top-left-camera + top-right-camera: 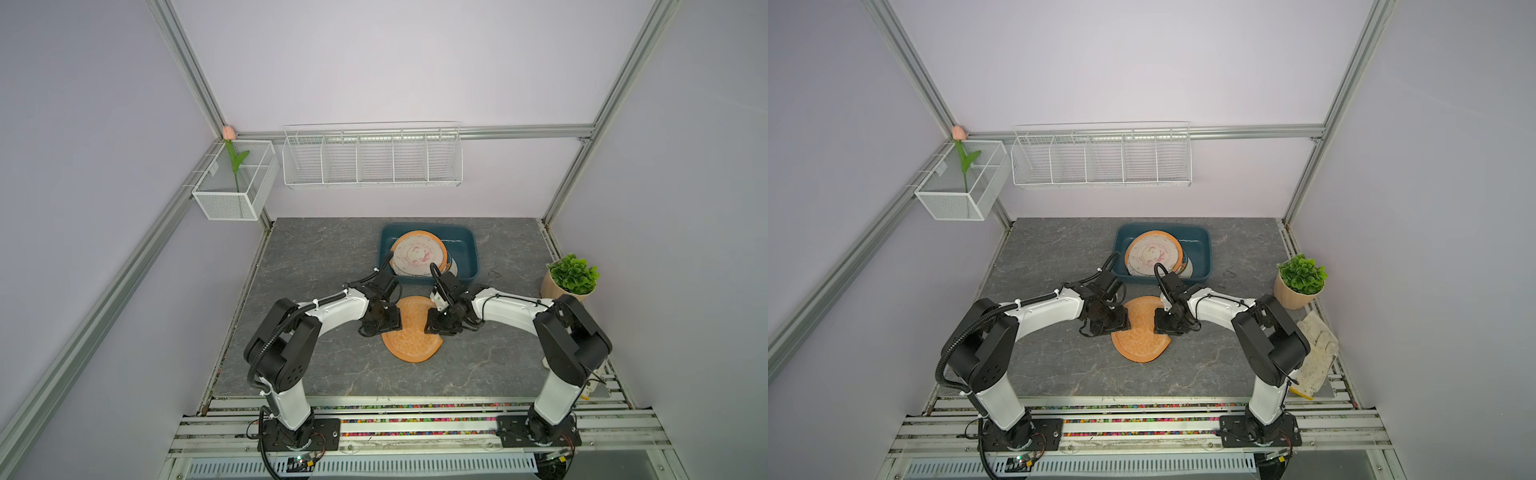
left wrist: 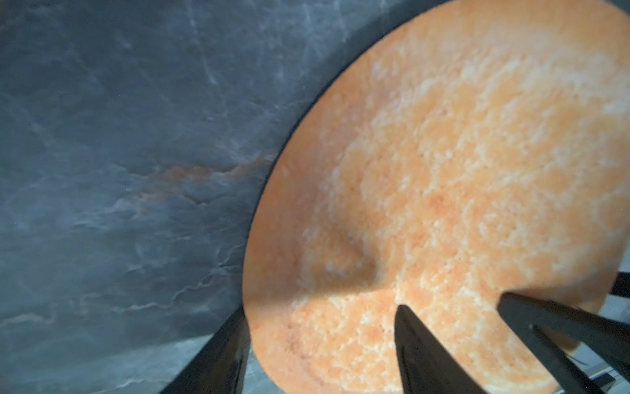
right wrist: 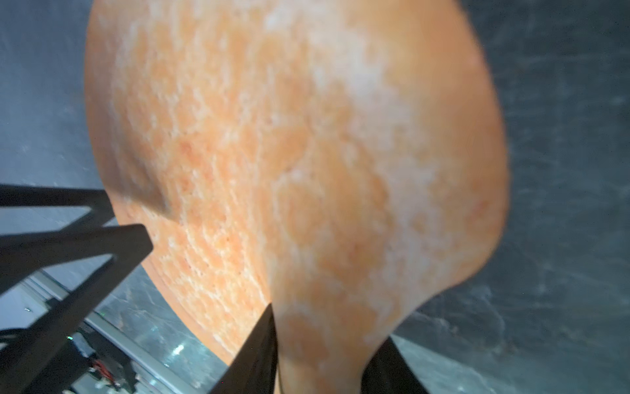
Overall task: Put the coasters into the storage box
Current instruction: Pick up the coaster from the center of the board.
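On grey tabletop [image 1: 332,257], right claw [image 3: 327,344] pinches edge of orange coaster [image 1: 411,338]

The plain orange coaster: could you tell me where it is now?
In both top views the plain orange coaster lies on the table between the left hand and right hand, just in front of the storage box.

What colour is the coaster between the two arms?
Mottled orange coaster, clearest in the left wrist view.
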